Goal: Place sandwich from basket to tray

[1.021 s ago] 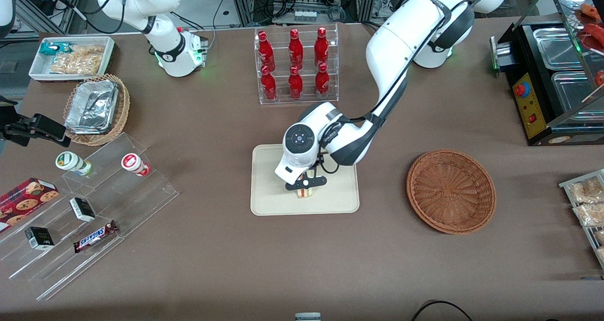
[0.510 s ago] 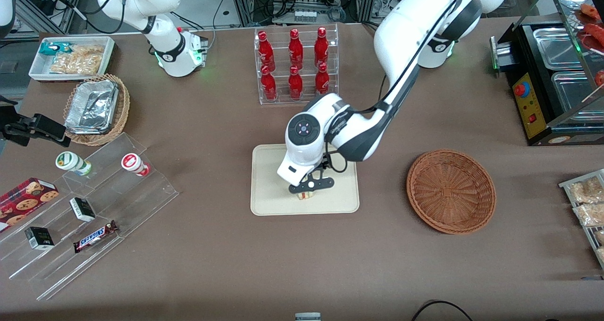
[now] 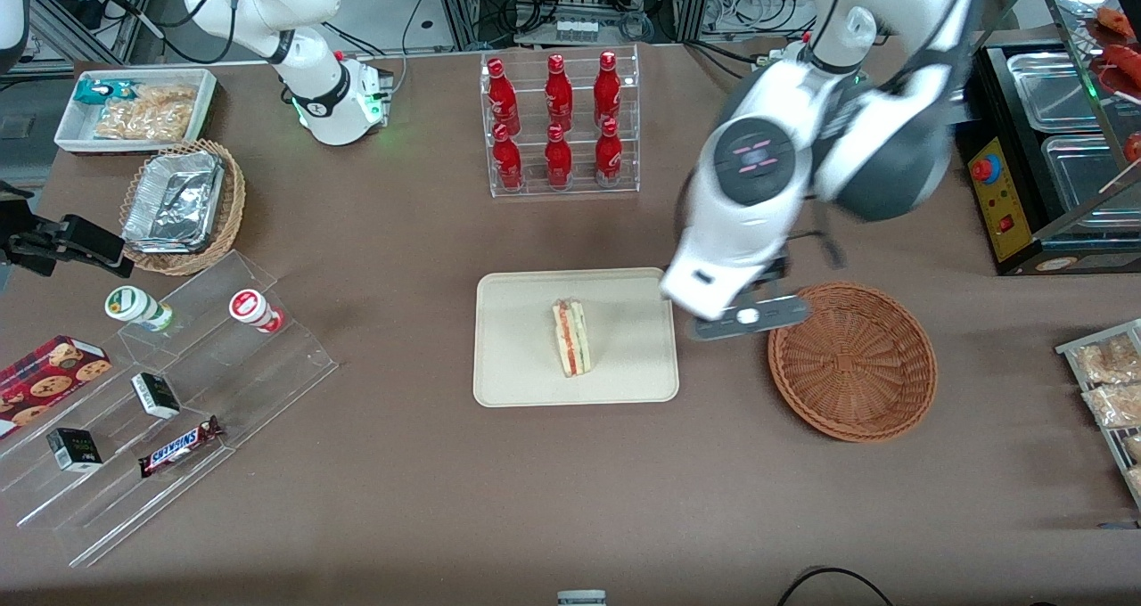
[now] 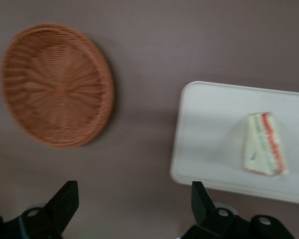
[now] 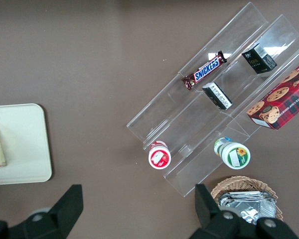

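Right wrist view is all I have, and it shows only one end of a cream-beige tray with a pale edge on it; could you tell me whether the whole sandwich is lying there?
Observer: Yes, the small triangular wedge sandwich lies whole on the flat cream-beige rectangular tray, near its middle, with red and green filling showing.
Operator: Thank you. Where is the working arm, please?
Observer: Its left gripper hangs above the table between the tray and the round reddish-brown wicker basket, open and holding nothing.
Operator: Is anything in it?
Observer: No, the basket holds nothing.
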You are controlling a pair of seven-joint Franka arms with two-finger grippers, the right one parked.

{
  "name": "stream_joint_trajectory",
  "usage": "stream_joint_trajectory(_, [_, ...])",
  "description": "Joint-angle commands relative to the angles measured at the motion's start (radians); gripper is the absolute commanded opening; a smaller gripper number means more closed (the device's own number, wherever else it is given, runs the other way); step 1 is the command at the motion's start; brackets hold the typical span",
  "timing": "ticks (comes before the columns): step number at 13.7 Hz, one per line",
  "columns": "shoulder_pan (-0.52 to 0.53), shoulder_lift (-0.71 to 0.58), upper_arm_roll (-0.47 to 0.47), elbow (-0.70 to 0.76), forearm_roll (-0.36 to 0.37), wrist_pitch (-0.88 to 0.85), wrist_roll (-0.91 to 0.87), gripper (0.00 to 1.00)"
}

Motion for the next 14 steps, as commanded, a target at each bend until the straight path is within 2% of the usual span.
stream_joint_trajectory(1, [0.140, -0.161, -0.009, -0.131, -0.010, -0.085, 0.210, 1.00])
stream_joint_trajectory(3, [0.235, -0.223, -0.009, -0.166, -0.040, -0.127, 0.303, 1.00])
stream_joint_trajectory(6, [0.326, -0.349, -0.009, -0.290, -0.045, -0.139, 0.369, 1.00])
stream_joint_trajectory(11, [0.382, -0.458, -0.008, -0.373, -0.047, -0.157, 0.447, 1.00])
stream_joint_trajectory(14, [0.383, -0.447, -0.008, -0.354, -0.048, -0.150, 0.443, 1.00])
